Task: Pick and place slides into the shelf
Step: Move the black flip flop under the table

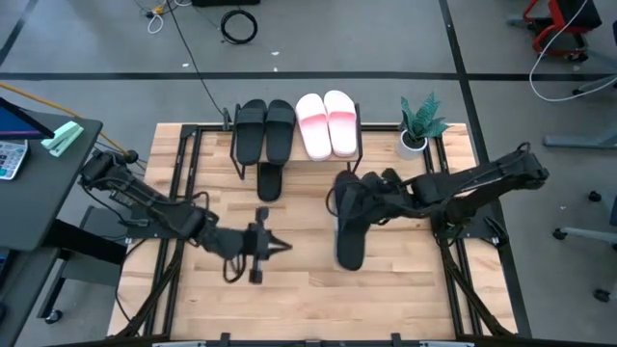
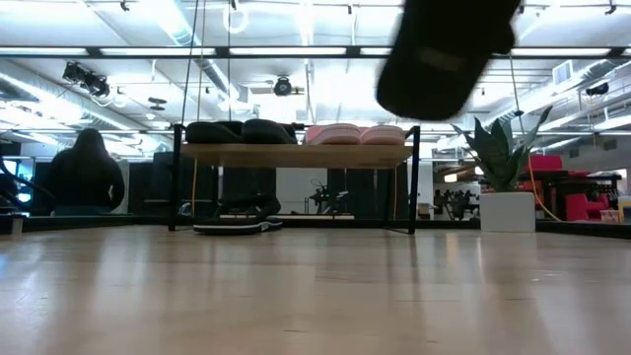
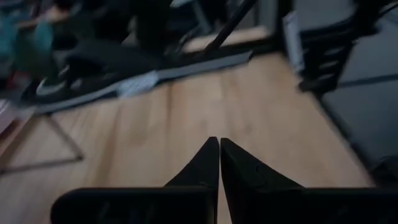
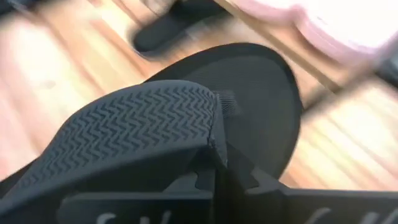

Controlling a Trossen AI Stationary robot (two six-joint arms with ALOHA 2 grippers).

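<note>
The shelf (image 2: 296, 155) stands at the table's far edge. On its plank top lie two black slides (image 1: 265, 130) and two pale pink slides (image 1: 326, 122). Another black slide (image 1: 270, 180) lies flat on the table, half under the shelf. My right gripper (image 1: 359, 198) is shut on a further black slide (image 1: 349, 229), which hangs high above the table in the low view (image 2: 444, 49), near the shelf's right end. My left gripper (image 1: 284, 247) is shut and empty, high over the table's middle, nearer than the shelf. My right gripper holds the black slide by its wide zigzag-ribbed strap (image 4: 208, 134), pinched between the two fingers at the strap's edge. It reaches in from the table's right. The slide is lifted clear of the table, its length running from far to near and its footbed (image 4: 261, 93) ahead of the fingers.
A potted plant in a white pot (image 1: 415, 133) stands at the table's far right, just beside the shelf's right leg (image 2: 414, 177). Bare wooden tabletop (image 1: 299, 289) lies along the near side. A dark desk (image 1: 39, 183) stands off the table's left.
</note>
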